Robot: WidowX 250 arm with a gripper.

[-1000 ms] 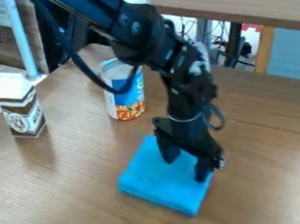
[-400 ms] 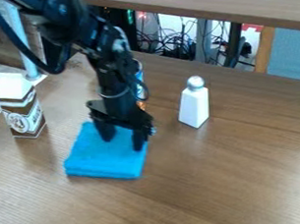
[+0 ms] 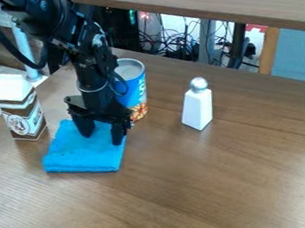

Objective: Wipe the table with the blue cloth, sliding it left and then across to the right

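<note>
Black two-finger gripper (image 3: 103, 139) touching folded bright-blue cloth (image 3: 85, 154), blue-labelled cylindrical can (image 3: 133, 82) standing behind, white tapered silver-capped shaker (image 3: 197, 107) standing apart.

On the worktop (image 3: 188, 188) we see the cloth (image 3: 85, 154) lying at the left, with the claw (image 3: 102, 138) over it, fingers down on its upper part. Behind the cloth and a little to its right we have the can (image 3: 134, 87), partly behind the claw. The carton (image 3: 22, 110) stands left of the can, just beside the cloth's upper left corner. Right of the can, well apart from the cloth, we find the shaker (image 3: 197, 107), upright.
</note>
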